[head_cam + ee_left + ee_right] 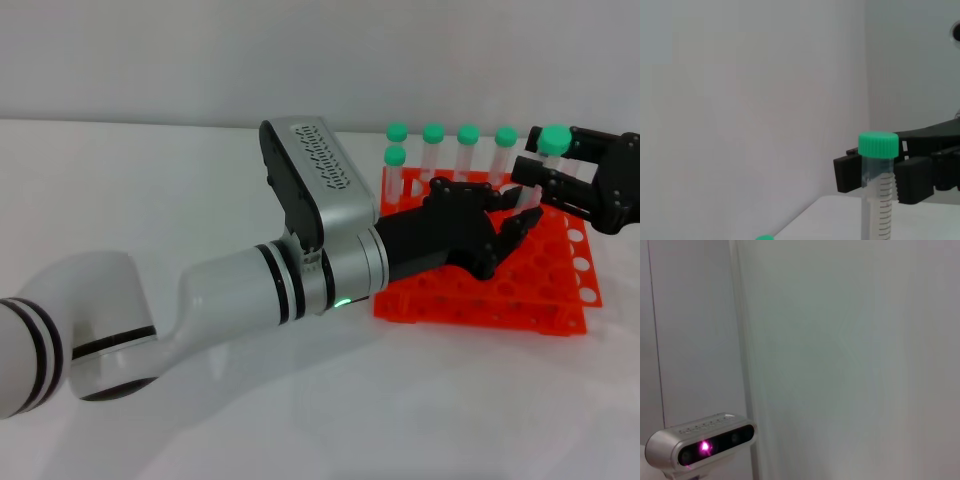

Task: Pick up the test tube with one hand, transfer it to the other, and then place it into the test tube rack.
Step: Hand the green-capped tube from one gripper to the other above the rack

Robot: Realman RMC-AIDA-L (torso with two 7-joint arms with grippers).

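While left gripper (505, 232) hides tube's lower end | right gripper (545, 180) jaws close around test tube (540, 175) | left jaws unclear

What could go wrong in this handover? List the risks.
The right gripper is still closing around the test tube just below its green cap; held so high, it may swing or slip in the handover.
The left gripper hangs low over the test tube rack, near the racked tubes; it may knock them.
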